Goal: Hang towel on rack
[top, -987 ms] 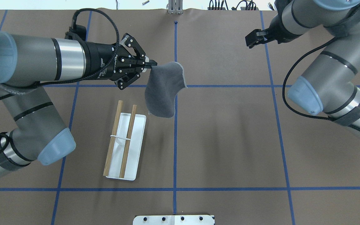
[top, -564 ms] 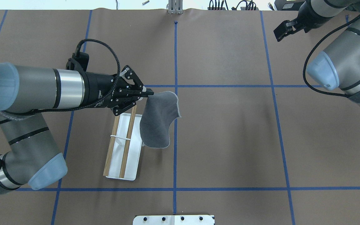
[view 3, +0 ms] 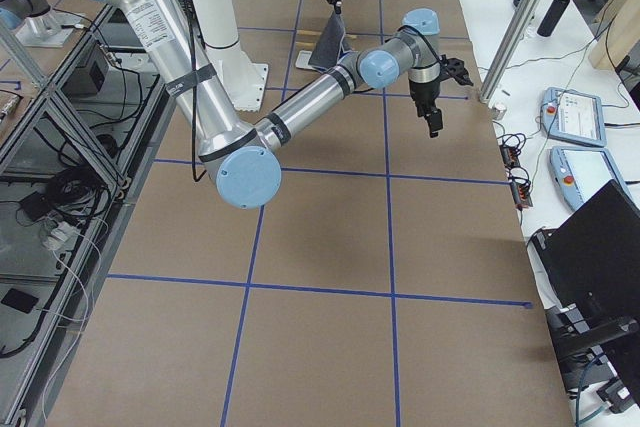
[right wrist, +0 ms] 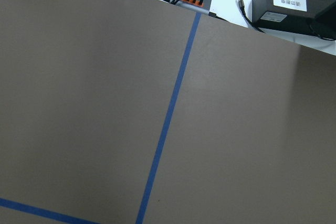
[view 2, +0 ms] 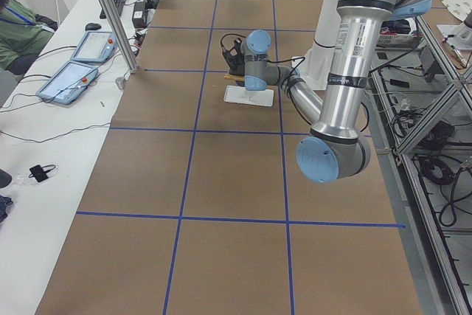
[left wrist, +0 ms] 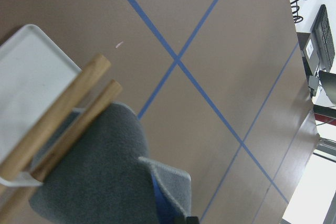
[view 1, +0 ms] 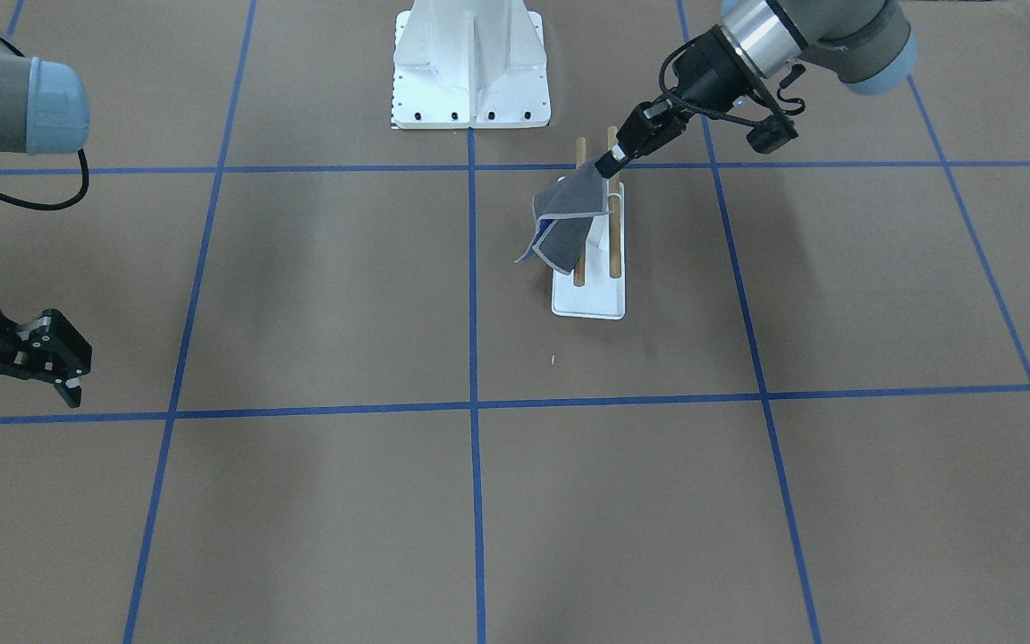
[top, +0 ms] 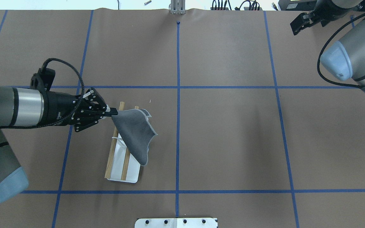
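Note:
My left gripper [top: 114, 111] is shut on one corner of the towel [top: 135, 133]. The towel shows its dark grey side, with pale edging. It hangs from the gripper across the two brown rods of the rack [top: 123, 107] and down over the rack's right side. In the front view the left gripper [view 1: 609, 164] holds the towel [view 1: 569, 224] above the white base plate [view 1: 588, 302]. The left wrist view shows the towel [left wrist: 100, 177] behind both rods [left wrist: 68, 108], with a blue fold at its edge. My right gripper [view 1: 77, 362] is open and empty, far off at the table's far right.
A white metal pedestal [view 1: 470, 67] with black bolt holes stands at the near table edge, behind the rack. Blue tape lines cross the brown table. Cables and a black box [right wrist: 291, 1] lie beyond the far edge. An operator's tablets show in the side views.
My left gripper has carried the towel back towards the robot and to the left, from beyond the rack to over its rods. My right arm has drawn back to the far right corner.

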Available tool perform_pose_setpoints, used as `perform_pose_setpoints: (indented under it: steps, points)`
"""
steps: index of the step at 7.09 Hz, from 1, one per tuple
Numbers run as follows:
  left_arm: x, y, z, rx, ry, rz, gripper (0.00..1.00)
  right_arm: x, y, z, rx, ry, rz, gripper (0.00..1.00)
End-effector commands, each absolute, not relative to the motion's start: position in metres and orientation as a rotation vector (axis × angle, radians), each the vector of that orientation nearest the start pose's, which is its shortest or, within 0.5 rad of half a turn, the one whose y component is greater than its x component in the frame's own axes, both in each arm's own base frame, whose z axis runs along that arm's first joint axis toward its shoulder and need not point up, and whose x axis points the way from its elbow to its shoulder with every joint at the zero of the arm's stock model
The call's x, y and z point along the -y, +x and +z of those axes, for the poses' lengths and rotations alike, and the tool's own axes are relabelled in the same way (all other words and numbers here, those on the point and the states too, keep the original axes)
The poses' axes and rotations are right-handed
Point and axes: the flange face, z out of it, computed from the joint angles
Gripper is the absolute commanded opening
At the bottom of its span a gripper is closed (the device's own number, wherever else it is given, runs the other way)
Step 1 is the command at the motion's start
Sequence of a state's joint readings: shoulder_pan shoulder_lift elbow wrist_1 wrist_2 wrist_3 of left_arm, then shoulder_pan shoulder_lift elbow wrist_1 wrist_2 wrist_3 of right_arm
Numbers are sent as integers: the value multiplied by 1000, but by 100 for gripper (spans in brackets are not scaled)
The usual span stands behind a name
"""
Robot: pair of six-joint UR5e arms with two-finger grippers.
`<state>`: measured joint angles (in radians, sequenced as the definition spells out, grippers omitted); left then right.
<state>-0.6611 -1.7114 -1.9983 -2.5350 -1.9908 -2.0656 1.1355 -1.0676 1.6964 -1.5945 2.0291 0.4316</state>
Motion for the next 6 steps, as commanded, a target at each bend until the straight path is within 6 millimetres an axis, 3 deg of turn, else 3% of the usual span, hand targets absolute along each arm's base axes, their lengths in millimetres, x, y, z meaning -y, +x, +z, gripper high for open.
perform_pose_setpoints:
  steps: [1, 2, 4, 6]
  points:
    - [372, 292, 323, -1503, -164, -558, 0, 656, -155, 355, 655, 323, -211, 100]
    - [374, 293, 328, -1494, -165, -566, 0, 666, -130, 373, 672, 299, -202, 100]
    - [384, 298, 349, -1457, -132, -560, 0, 677, -104, 408, 656, 267, -227, 100]
    - [393, 305, 368, -1421, -94, -534, 0, 672, -79, 430, 647, 268, -260, 100]
